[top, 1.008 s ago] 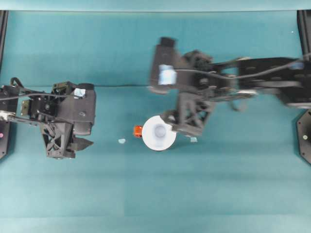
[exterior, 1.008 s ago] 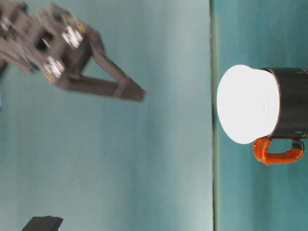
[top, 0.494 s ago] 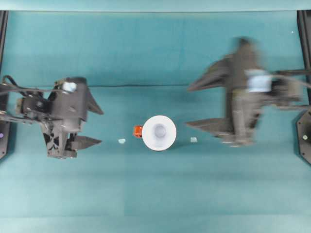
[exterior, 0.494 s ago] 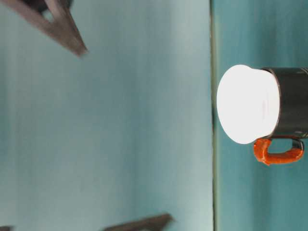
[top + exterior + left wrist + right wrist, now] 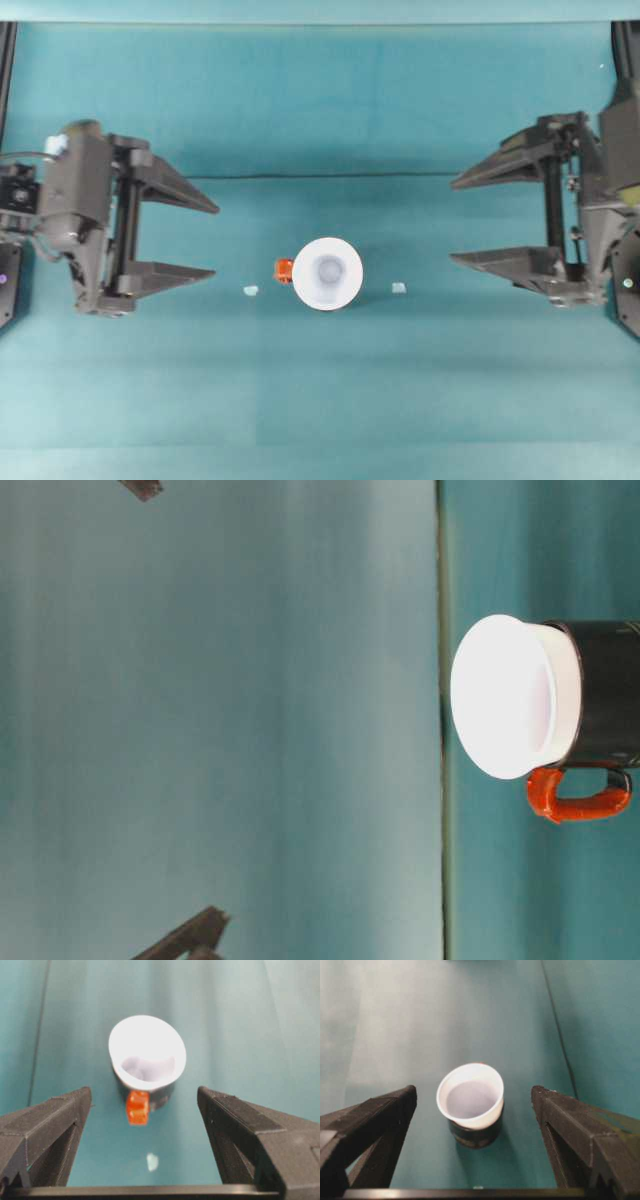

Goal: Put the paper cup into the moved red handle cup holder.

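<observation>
The paper cup (image 5: 327, 273) sits inside the red handle cup holder (image 5: 603, 692) now, in the middle of the green table (image 5: 320, 400). From the side you can see the white cup poking up out of the black holder w/ its rim sticking out a bit wider than the holder. The cup stands straight, not tipped. The little orange-red handle (image 5: 137, 1107) points toward the left arm's side.

What changed: a sec ago the right gripper (image 5: 500, 220) was right next to the cup, almost on it. Half a sec ago it was a blur, pulling away fast. Now it's parked far off on the right side, fingers spread wide, nothing in them. The left gripper (image 5: 195, 240) has turned too; it was angled before and now its fingers point straight at the cup, also spread wide & empty, well apart from the cup.

The cup & holder didn't budge at all while the arms moved off. Same spot, same handle direction.

So I'd say the job looks done. Cup is in, nobody's holding it, both arms backed off to their own sides. Two tiny pale bits (image 5: 250, 291) lie on the table, one each side of the cup; can't tell what they are.
</observation>
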Robot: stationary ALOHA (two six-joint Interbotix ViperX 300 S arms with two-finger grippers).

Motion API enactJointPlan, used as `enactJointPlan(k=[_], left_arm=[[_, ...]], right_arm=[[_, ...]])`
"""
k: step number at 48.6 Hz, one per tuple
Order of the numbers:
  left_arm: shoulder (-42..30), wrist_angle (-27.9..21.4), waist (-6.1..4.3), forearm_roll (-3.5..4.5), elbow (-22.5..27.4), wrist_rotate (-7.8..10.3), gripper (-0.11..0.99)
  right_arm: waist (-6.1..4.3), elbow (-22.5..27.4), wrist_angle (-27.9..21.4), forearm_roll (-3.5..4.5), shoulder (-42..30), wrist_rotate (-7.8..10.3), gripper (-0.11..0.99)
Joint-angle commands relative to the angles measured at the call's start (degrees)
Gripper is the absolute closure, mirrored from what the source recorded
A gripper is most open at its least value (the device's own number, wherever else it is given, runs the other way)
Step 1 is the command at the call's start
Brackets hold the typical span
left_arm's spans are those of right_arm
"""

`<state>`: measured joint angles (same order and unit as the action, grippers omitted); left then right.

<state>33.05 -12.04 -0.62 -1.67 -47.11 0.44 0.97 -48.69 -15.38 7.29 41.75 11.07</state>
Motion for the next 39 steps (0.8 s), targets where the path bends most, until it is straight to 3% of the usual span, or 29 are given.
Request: enactJointPlan(k=[1,11,28,39], left_arm=[[1.41,2.11,0.09,-0.09,0.26,0.26,-0.05],[2.02,5.8,0.7,-0.09,-0.09,0.26,-0.05],[2.02,6.24,0.97,-0.09,0.0,0.26,-0.05],[1.93,6.15,0.97,-0.09,-0.09,0.18,-0.05]], right_arm=[[0.18,-0.09,1.23,0.09,1.05,0.18,0.01],[0.18,-2.46,3.43,-0.09,3.78,0.35,0.0],[0.18,-6.5,7.47,-0.09,10.02,0.35,0.0],[0.18,-8.09,7.21,-0.79,12.22,0.44,0.01]])
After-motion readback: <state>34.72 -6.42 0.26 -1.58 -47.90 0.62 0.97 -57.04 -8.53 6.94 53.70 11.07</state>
